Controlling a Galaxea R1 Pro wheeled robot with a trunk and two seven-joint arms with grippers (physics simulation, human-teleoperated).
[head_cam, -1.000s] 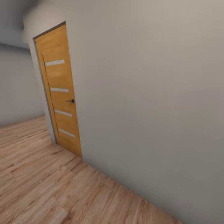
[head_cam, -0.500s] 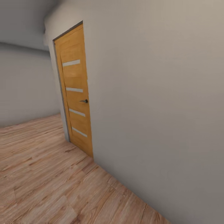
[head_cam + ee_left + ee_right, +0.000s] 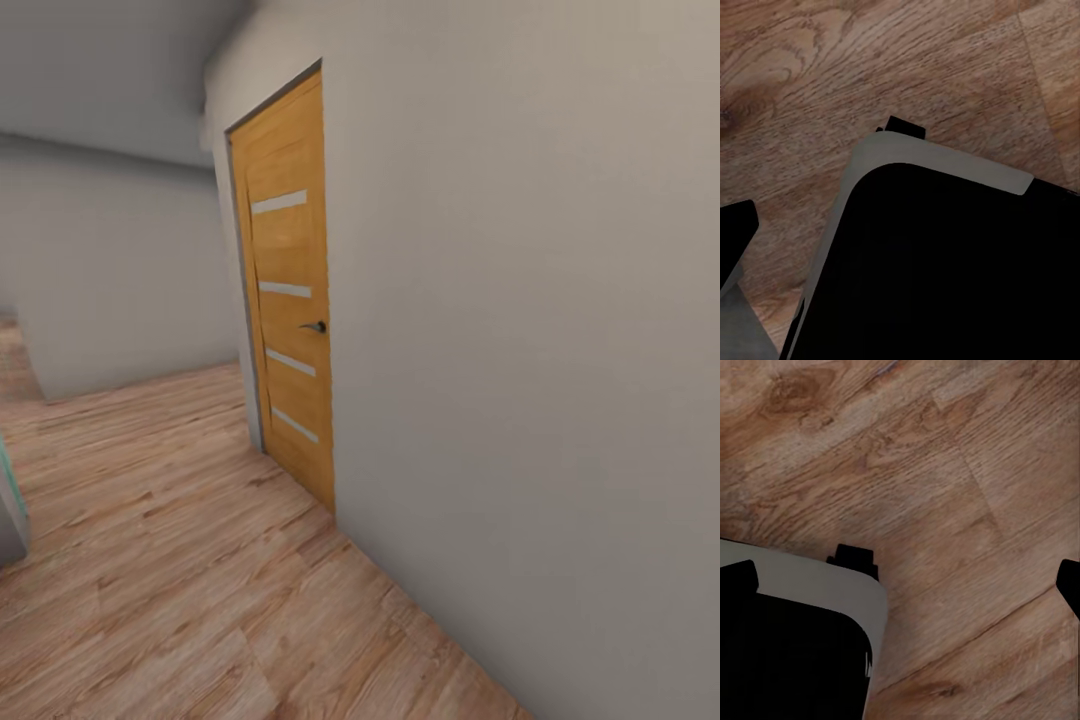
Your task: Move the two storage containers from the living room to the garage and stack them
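The head view takes in a closed orange wooden door (image 3: 290, 310) with a dark lever handle (image 3: 314, 326) set in a pale grey wall (image 3: 520, 330) above light wood plank flooring (image 3: 170, 580), while both wrist views look down on that planking and the robot's dark, grey-rimmed base (image 3: 945, 262), each gripper's dark fingertips (image 3: 1069, 585) standing spread wide apart with nothing between them.

The robot's base (image 3: 945, 262) is black with a rounded corner and a pale grey rim. A small black block (image 3: 855, 561) juts from its edge. Black fingertips (image 3: 735, 232) look plain, unmarked.
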